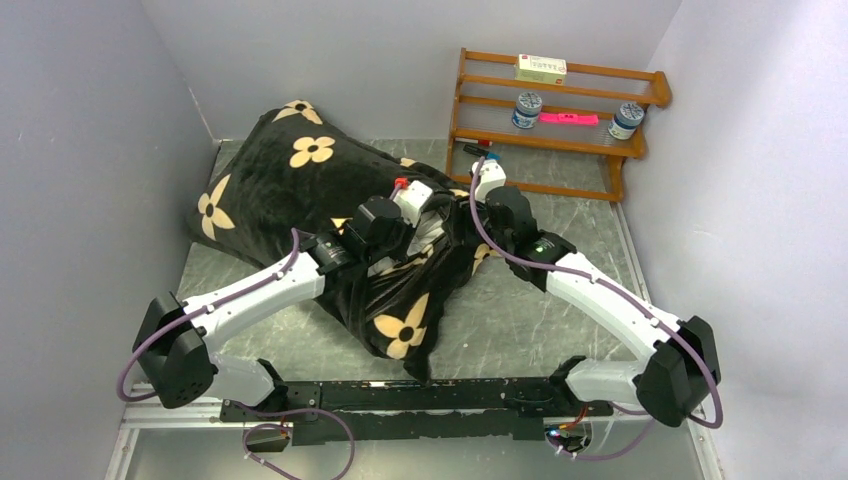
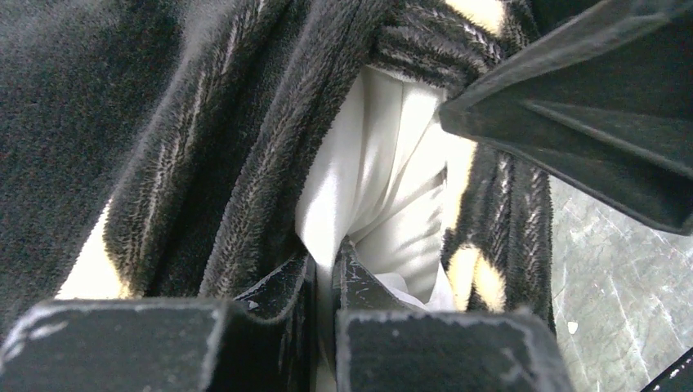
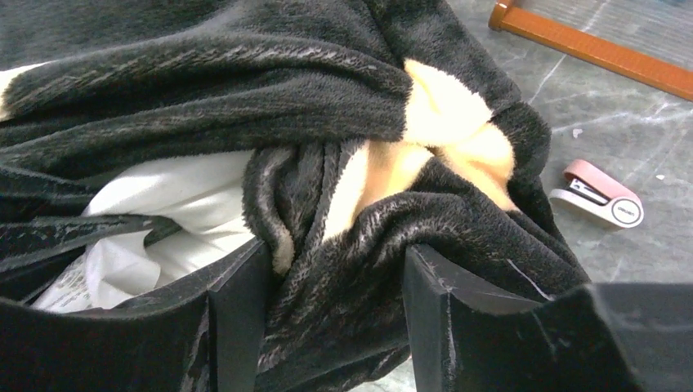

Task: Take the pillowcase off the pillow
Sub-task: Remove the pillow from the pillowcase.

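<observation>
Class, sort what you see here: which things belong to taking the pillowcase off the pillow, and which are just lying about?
Belong to the job: pillowcase, pillow, left gripper, right gripper.
Lying about: wooden rack, two jars, box, pink stapler.

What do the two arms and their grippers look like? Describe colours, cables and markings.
The left arm and right arm both have white link shells between chunky black joints, with a purple cable looped along each. A small green light glows on a black joint of the right arm. The left gripper and right gripper have flat black fingers with scuffed, whitish edges.
</observation>
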### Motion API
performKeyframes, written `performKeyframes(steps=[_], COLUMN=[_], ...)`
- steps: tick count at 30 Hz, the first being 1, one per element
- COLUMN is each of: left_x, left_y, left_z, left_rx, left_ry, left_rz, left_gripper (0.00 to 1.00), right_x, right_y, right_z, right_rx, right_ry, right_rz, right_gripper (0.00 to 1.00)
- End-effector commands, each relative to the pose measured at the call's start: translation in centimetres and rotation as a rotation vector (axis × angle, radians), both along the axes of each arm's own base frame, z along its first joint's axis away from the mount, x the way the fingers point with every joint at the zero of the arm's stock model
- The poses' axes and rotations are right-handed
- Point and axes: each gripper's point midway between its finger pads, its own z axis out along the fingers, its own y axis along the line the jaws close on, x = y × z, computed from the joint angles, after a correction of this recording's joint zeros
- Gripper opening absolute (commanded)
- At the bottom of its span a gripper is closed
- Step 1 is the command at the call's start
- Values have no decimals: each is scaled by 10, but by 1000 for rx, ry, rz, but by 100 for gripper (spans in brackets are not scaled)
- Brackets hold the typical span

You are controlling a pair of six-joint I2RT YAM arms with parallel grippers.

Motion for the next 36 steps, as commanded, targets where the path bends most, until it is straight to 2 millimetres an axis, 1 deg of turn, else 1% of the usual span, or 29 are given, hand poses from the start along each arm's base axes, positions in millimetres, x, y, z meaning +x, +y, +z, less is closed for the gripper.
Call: performKeyframes(steps=[1,4,8,10,13,15,17,19,24,26,28,30,33,36], left_x=[-6,-6,-6,-5,-5,-3,0,2,5,7,9,11,15,19], left_y=[36,36,36,36,37,41,47,53,59,63,67,70,77,85], left_z=[-17,-17,-19,-19,-18,-17,-17,-17,-16,-17,-16,-14,-11,-10], left_rx=[132,136,143,144,143,150,169,184,195,207,208,202,190,187], left_ry=[31,29,33,34,28,21,15,9,1,4,2,0,-2,0], left_rz=[36,35,35,37,45,65,98,127,165,184,207,221,251,285], left_gripper=[5,5,5,5,5,5,5,5,5,5,5,5,5,5], right_x=[22,25,28,31,38,41,43,42,33,29,25,23,21,18], right_y=[-4,1,13,16,11,6,-3,-12,-31,-38,-50,-62,-88,-109], right_z=[19,19,32,32,32,29,25,16,-8,-14,-18,-22,-28,-33], right_rx=[-38,-43,-14,-22,-40,-55,-87,-127,-195,-221,-249,-279,-317,-338], right_ry=[-52,-35,-37,-28,-23,-18,-17,-9,29,39,44,50,62,58], right_rz=[-75,-76,-56,-53,-101,-139,-180,-212,-251,-266,-292,-322,-383,-438], right_gripper=[60,63,68,69,69,67,61,55,34,23,16,12,1,0])
